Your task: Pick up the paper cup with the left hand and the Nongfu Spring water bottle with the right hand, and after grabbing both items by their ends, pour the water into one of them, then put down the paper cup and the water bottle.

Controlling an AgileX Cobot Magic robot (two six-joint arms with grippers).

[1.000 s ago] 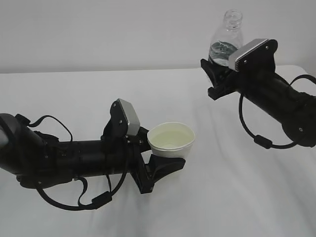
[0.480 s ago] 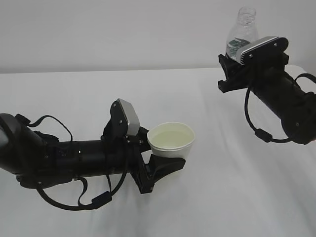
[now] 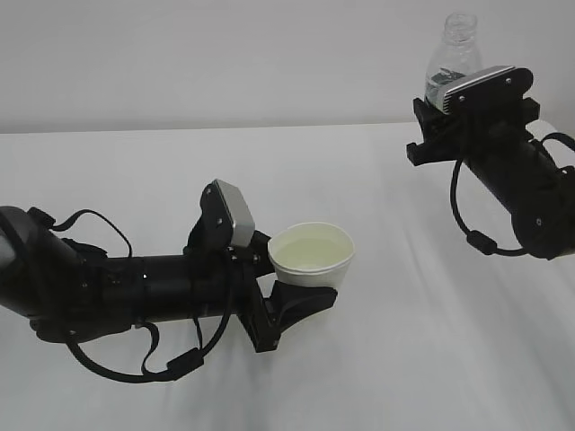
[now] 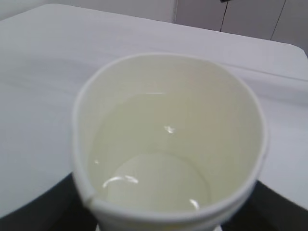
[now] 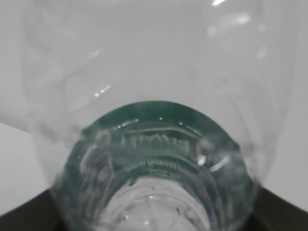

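Observation:
The white paper cup stands upright above the table, with my left gripper shut on its lower part. In the left wrist view the paper cup fills the frame and clear water lies in its bottom; black fingers show at the lower corners. The Nongfu Spring water bottle is upright at the far right, neck up and capless, with my right gripper shut on its lower end. The right wrist view looks along the bottle past its green label.
A white cloth-covered table runs to a back edge against a plain pale wall. The two arms are far apart, the left low near the front, the right raised over the back right corner.
My right arm has carried the bottle to the right and slightly back, still upright. The left arm and the cup have not moved.

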